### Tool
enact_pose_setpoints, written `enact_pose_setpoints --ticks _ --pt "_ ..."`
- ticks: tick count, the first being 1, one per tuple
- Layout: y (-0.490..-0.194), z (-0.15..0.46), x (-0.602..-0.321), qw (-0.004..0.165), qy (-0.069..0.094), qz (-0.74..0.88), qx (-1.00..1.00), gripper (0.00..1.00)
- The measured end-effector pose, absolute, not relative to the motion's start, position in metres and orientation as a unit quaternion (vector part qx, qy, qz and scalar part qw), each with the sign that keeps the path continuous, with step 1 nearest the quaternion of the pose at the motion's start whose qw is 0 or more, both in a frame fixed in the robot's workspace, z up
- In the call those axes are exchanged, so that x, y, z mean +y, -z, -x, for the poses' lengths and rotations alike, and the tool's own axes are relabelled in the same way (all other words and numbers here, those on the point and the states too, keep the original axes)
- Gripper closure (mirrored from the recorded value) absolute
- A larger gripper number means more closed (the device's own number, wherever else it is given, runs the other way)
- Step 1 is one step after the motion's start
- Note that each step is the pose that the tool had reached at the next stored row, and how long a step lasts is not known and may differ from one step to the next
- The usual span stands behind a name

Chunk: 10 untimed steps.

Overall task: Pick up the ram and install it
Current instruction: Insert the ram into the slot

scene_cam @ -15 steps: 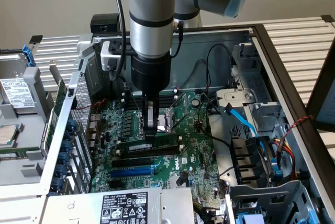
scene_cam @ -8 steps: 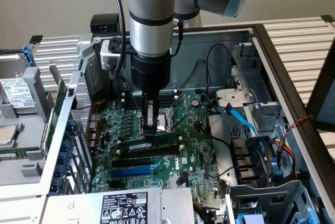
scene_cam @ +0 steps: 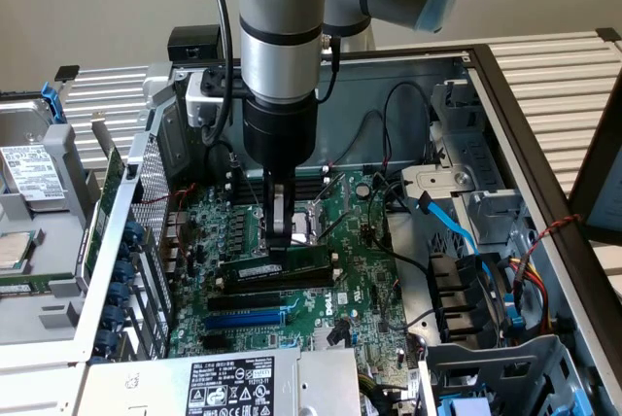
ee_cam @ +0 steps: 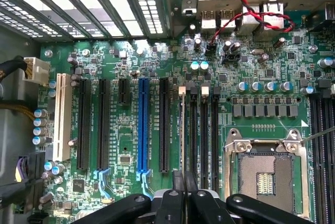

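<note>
The gripper (scene_cam: 282, 246) is closed narrowly on the upper edge of the ram (scene_cam: 292, 272), near its middle. The ram stands on edge at a black memory slot (scene_cam: 272, 297) just beside the CPU socket (scene_cam: 309, 224). Its long axis runs along the slot, from the exterior view's left to its right, with the label facing the camera. If stick and slot are slightly off line, pressing could jam one end, tilt the stick or flex the motherboard (scene_cam: 360, 270)

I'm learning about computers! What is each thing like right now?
ram: held on edge by the gripper, over the memory slots.
gripper: shut on the ram.
processor socket: empty.
blue slot: empty.
computer case: open.
</note>
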State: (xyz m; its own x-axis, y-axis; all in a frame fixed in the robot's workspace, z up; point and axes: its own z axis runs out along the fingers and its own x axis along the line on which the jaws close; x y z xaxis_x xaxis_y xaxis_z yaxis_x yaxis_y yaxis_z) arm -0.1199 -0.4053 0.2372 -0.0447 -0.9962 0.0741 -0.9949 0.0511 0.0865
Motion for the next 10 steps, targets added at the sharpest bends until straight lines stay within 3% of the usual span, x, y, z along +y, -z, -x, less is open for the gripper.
enact_pose_setpoints --ticks 10 --pt "-0.2398 0.1199 -0.4053 0.057 0.006 -0.689 -0.723 0.88"
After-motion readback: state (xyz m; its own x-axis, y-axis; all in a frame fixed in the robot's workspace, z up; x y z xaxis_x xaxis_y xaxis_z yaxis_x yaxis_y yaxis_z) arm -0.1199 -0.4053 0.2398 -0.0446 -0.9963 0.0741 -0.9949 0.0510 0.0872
